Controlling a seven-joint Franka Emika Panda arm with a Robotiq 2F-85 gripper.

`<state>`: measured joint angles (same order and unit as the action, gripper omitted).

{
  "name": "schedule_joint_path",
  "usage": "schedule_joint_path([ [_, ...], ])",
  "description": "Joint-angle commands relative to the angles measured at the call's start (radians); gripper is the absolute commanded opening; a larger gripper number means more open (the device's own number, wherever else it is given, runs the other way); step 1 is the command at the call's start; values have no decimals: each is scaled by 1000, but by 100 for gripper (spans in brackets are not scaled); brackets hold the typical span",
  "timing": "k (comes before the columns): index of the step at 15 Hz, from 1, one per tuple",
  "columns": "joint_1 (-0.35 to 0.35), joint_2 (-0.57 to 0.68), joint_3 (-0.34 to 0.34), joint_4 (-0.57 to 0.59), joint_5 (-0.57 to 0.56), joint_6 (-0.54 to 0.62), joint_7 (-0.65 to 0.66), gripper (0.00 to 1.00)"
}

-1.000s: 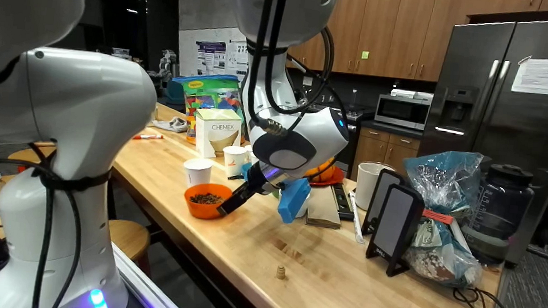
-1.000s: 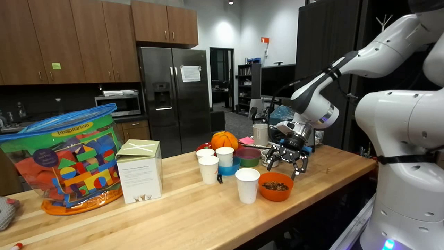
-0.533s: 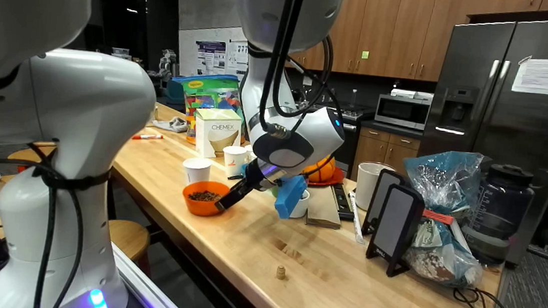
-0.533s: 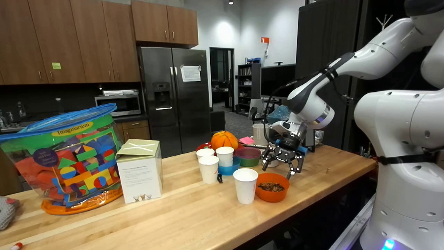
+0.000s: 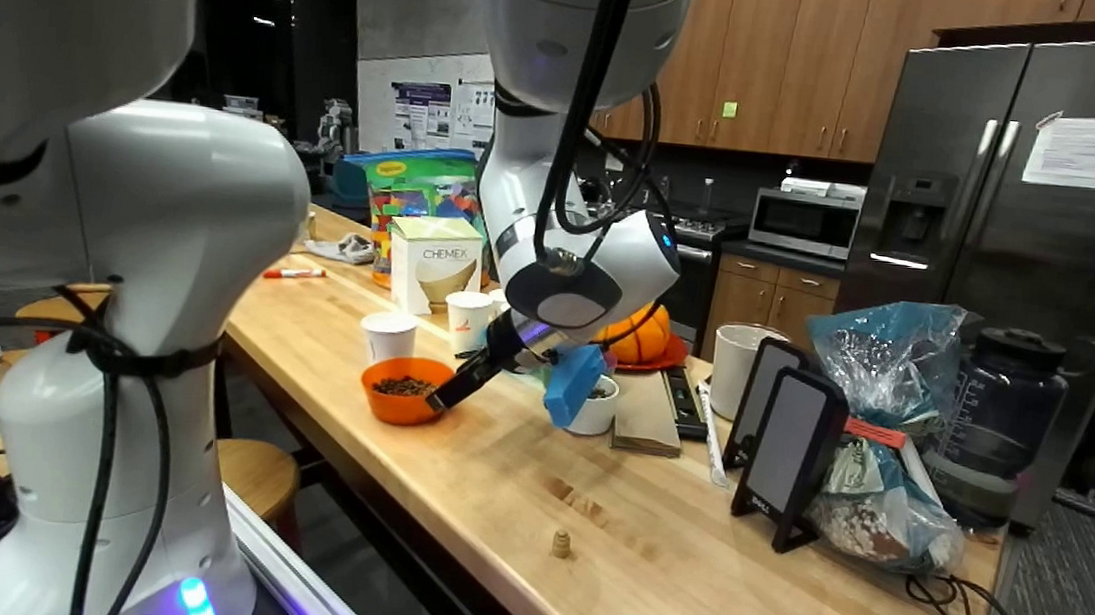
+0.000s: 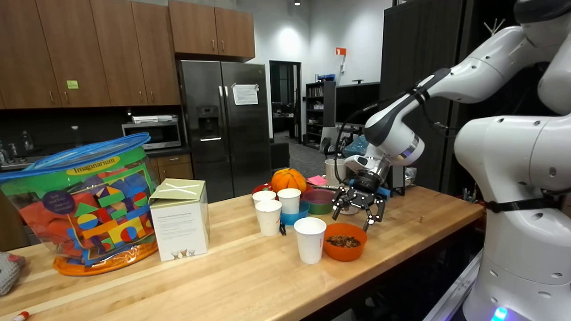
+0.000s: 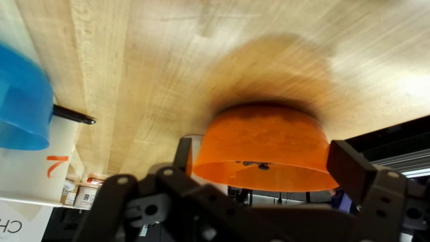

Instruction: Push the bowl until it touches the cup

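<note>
The orange bowl (image 5: pixel 397 410) (image 6: pixel 344 255) stands upright on the table with dark bits inside. The white cup (image 5: pixel 388 338) (image 6: pixel 310 243) stands upright beside it, and the two appear to touch. My gripper (image 6: pixel 351 222) is low at the bowl's side away from the cup. In the wrist view, which stands upside down, the open fingers (image 7: pixel 262 158) straddle the near side of the bowl (image 7: pixel 265 137). The right-hand finger looks to be against the bowl's wall. A strip of the cup (image 7: pixel 197 143) shows behind the bowl; the rest is hidden.
Other white cups (image 6: pixel 269 218) and a blue bowl (image 6: pixel 295 217) stand beyond the cup. A Chemex box (image 6: pixel 178 232) and a bag of blocks (image 6: pixel 102 214) stand further along. A pale bowl (image 5: pixel 594 415) is near the gripper. The table edge (image 6: pixel 379 272) runs close to the orange bowl.
In an exterior view the gripper and the orange bowl have moved left. The white cup has shifted the same way with the bowl. The fingers have stayed spread.
</note>
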<state>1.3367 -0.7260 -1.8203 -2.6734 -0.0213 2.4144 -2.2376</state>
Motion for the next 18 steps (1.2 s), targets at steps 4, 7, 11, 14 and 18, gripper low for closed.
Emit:
schedule_joint_path([
  [4,74,-30,-40,24,-38,25,55,100],
  [7,94,-32,-50,28,-43,31,65,100],
  [11,94,-26,-48,22,-65,43,78,100],
  [14,78,-19,-36,16,-81,50,90,100],
  [18,56,-3,-21,11,-99,54,106,100],
])
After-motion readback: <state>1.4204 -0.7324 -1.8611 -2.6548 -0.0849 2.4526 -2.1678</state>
